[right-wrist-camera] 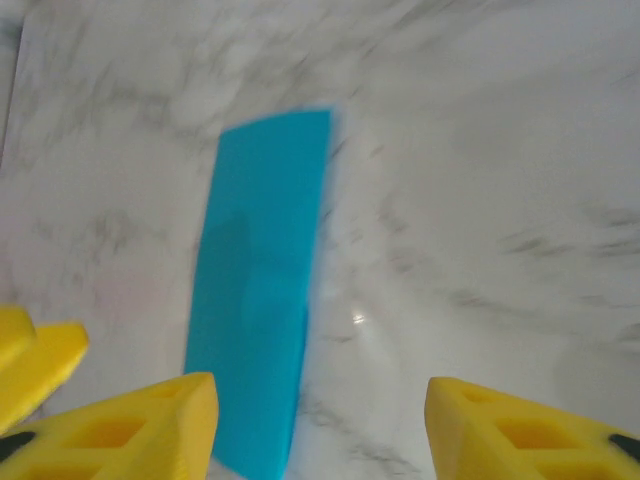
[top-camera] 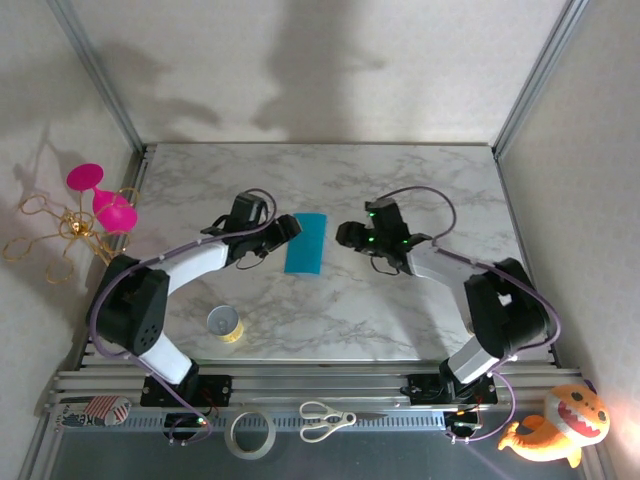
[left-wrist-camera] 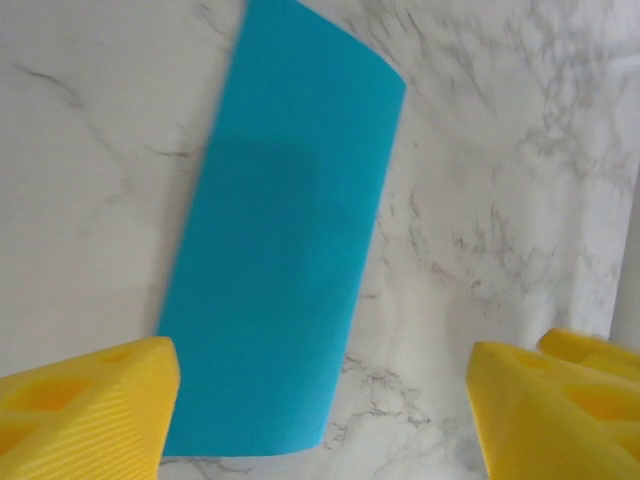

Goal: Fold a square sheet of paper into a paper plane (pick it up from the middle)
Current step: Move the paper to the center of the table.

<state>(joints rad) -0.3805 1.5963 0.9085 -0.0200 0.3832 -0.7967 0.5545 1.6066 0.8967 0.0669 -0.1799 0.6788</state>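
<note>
The teal-blue sheet of paper lies on the marble table as a narrow upright rectangle, about twice as long as wide. My left gripper hovers just left of it, open; in the left wrist view the paper reaches down towards the left yellow finger, and the gripper has nothing held between its jaws. My right gripper hangs just right of the sheet, open. In the right wrist view the paper runs past the left finger, and the gripper holds nothing.
A small yellow tape roll sits on the table's near left. Off the left edge stands a gold wire stand with pink pieces. On the front rail lie scissors, a white tape roll and an orange toy fish.
</note>
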